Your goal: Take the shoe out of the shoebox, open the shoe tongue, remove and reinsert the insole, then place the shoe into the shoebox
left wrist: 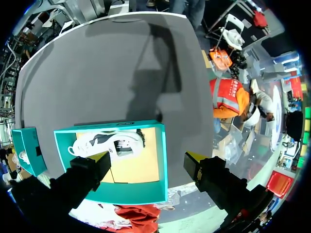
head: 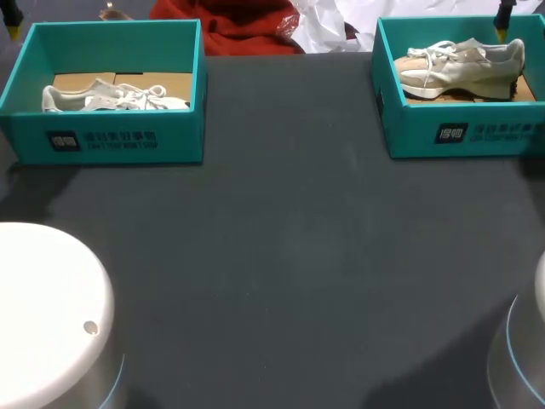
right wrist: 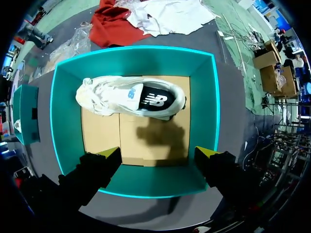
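Well, each sneaker lies in its teal shoebox: the left sneaker [head: 115, 98] in the left shoebox [head: 179, 141], the right sneaker [right wrist: 131, 97] in the right shoebox [right wrist: 68, 121]. The left jaws and the right jaws hang spread wide over them, ready to dip in and grab.

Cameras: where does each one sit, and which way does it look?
Head view: above and behind the robot, looking down on the table; the left arm's base and right arm's base show at the near corners.
Left wrist view: on the left arm's wrist, looking down past the open left gripper into the left shoebox.
Right wrist view: on the right arm's wrist, looking down past the open right gripper into the right shoebox.
Shared: the head view shows both shoeboxes too, left shoe and right shoe inside.
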